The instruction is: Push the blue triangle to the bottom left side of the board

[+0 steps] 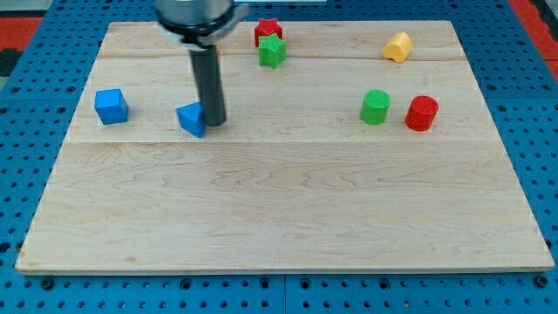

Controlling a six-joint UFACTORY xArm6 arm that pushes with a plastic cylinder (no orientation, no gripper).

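Blue triangle lies touching my tip, on its left in the view; the rod has no fingers.

i can read no text, label, brand, number or sign anywhere in my view. the wooden board shows only its grain, and the blue pegboard around it shows only rows of holes. the coloured blocks have plain faces, and my rod is plain dark with no marking.
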